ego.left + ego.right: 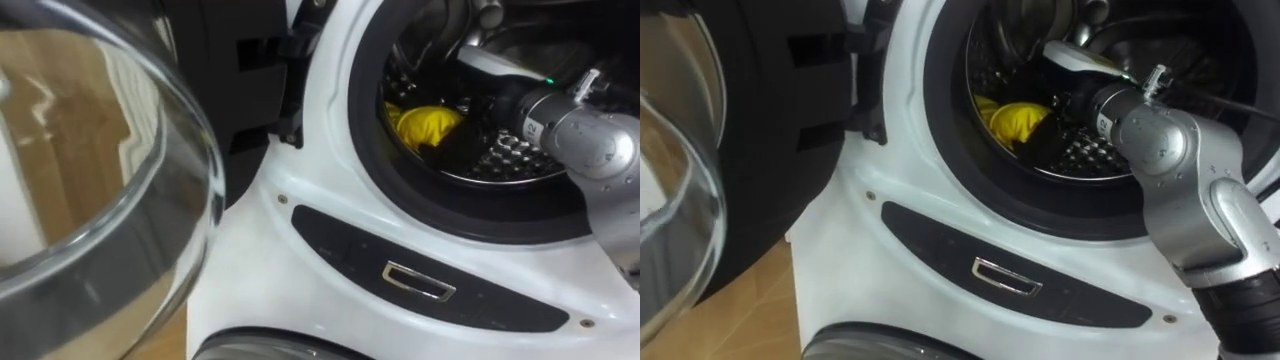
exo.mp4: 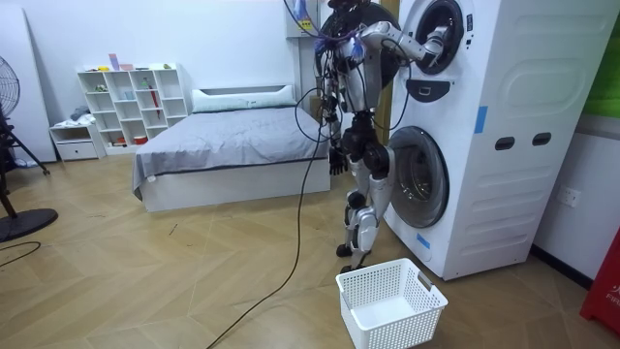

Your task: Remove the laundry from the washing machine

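Nearest the robot's head, the round, clear glass door (image 1: 100,180) of the upper white washing machine (image 1: 260,270) stood swung open on the left. Past it lay the machine's glossy white front, crossed by a long dark panel (image 1: 350,250) with a small chrome handle (image 1: 418,281). Above the panel the black rubber ring (image 1: 480,205) framed the open mouth of the perforated steel drum (image 1: 510,155). The right arm came in from the right and reached through that ring. Its dark right hand (image 1: 1055,135) was deep in the drum, right against a crumpled yellow cloth (image 1: 1012,122) lying on the drum's lower left side. Whether the hand was wide, narrow or gripping the cloth could not be told.

In the room view a white plastic lattice basket (image 2: 391,302) sat on the herringbone wooden floor (image 2: 145,271), nearest the camera and just before the lower machine. Behind it the robot stood upright, close against the two stacked machines, with its right arm raised into the upper one. The left hand (image 2: 336,160) hung by its hip, wide open. Farther back stood a grey-covered bed (image 2: 223,145), and beyond that a white cube shelf (image 2: 136,102) against the wall.
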{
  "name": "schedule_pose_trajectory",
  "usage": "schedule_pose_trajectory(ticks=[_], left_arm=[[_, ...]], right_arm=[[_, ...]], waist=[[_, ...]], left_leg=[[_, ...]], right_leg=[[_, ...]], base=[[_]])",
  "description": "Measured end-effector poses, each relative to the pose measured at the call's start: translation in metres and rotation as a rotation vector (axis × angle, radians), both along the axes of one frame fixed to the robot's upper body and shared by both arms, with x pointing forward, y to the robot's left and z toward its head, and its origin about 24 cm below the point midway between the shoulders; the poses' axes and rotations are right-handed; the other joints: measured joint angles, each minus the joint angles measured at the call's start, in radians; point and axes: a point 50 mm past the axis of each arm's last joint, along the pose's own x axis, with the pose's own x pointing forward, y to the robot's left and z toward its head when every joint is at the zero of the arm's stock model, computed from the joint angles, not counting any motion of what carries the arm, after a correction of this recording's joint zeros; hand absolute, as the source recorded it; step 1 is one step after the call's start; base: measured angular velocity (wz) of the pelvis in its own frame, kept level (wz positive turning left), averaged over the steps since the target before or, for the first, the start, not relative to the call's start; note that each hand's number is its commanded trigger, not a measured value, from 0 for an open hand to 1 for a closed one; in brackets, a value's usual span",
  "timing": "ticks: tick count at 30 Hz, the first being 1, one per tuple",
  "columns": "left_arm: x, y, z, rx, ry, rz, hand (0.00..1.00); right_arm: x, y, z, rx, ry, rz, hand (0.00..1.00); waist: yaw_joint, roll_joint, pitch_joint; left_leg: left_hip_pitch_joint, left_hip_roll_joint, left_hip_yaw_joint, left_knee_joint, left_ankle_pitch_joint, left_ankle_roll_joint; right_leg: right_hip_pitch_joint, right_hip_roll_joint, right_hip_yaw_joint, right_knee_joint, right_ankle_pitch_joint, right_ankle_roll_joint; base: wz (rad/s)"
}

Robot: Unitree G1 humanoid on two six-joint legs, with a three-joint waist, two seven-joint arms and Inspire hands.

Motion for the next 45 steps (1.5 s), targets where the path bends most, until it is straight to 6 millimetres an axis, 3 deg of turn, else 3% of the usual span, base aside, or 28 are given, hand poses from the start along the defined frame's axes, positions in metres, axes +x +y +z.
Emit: schedule_pose_trajectory(ticks=[8, 16, 20, 24, 26, 28, 31, 39, 45], left_arm=[[0.000, -0.004, -0.002, -0.001, 0.010, -0.038, 0.00], [-0.016, -0.004, -0.004, 0.028, 0.008, -0.012, 0.00], [-0.034, -0.012, -0.009, 0.019, 0.033, 0.015, 0.00], [-0.041, -0.023, -0.013, -0.006, 0.020, 0.057, 0.00], [-0.043, -0.025, -0.013, -0.011, 0.008, 0.058, 0.00], [-0.052, -0.027, -0.014, -0.008, 0.013, 0.073, 0.00], [-0.054, -0.031, -0.016, -0.018, 0.009, 0.080, 0.00], [-0.064, -0.035, -0.017, -0.021, 0.012, 0.114, 0.00], [-0.077, -0.036, -0.019, -0.025, 0.064, 0.129, 0.00]], right_arm=[[-0.007, 0.008, 0.003, 0.005, -0.023, 0.044, 1.00], [-0.020, 0.015, 0.013, 0.037, -0.096, 0.094, 1.00], [-0.032, 0.026, 0.027, 0.072, -0.173, 0.161, 1.00], [-0.056, 0.031, 0.037, 0.229, -0.297, 0.252, 1.00], [-0.069, 0.029, 0.034, 0.331, -0.345, 0.277, 1.00], [-0.083, 0.032, 0.029, 0.410, -0.380, 0.312, 1.00], [-0.088, 0.036, 0.030, 0.518, -0.377, 0.390, 1.00], [-0.100, 0.027, 0.026, 0.754, -0.382, 0.427, 1.00], [-0.104, 0.018, 0.002, 0.825, -0.317, 0.344, 1.00]], waist=[[-0.001, 0.002, -0.0008], [-0.009, 0.025, -0.0064], [-0.062, 0.034, -0.0090], [-0.073, 0.062, -0.0107], [-0.092, 0.074, -0.0096], [-0.118, 0.089, -0.0142], [-0.145, 0.097, -0.0170], [-0.170, 0.098, -0.0172], [-0.171, 0.099, -0.0168]], left_leg=[[0.021, 0.009, 0.001, -0.029, 0.008, -0.014], [0.026, 0.014, 0.021, -0.046, 0.011, -0.007], [0.020, 0.016, 0.033, -0.044, 0.009, -0.003], [0.026, 0.024, 0.069, -0.046, 0.002, 0.007], [0.040, 0.025, 0.078, -0.061, 0.002, 0.007], [0.055, 0.033, 0.121, -0.073, -0.004, 0.015], [0.059, 0.031, 0.124, -0.077, -0.006, 0.019], [0.061, 0.028, 0.138, -0.069, -0.013, 0.029], [0.059, 0.024, 0.143, -0.063, -0.020, 0.036]], right_leg=[[0.008, 0.005, 0.002, 0.000, 0.000, -0.001], [0.003, 0.005, 0.013, -0.001, 0.000, -0.001], [-0.008, 0.004, 0.015, 0.000, 0.000, -0.001], [-0.010, 0.004, 0.044, 0.000, 0.001, 0.000], [0.000, 0.002, 0.047, -0.001, 0.001, 0.000], [0.009, -0.002, 0.072, 0.000, -0.001, 0.002], [0.010, -0.005, 0.074, 0.000, -0.002, 0.003], [0.013, -0.007, 0.094, 0.000, -0.002, 0.003], [0.013, -0.007, 0.097, 0.001, -0.002, 0.003]], base=[[0.00], [-0.08], [-0.02], [-0.17], [0.02], [-0.09], [-0.08], [-0.04], [-0.03]])
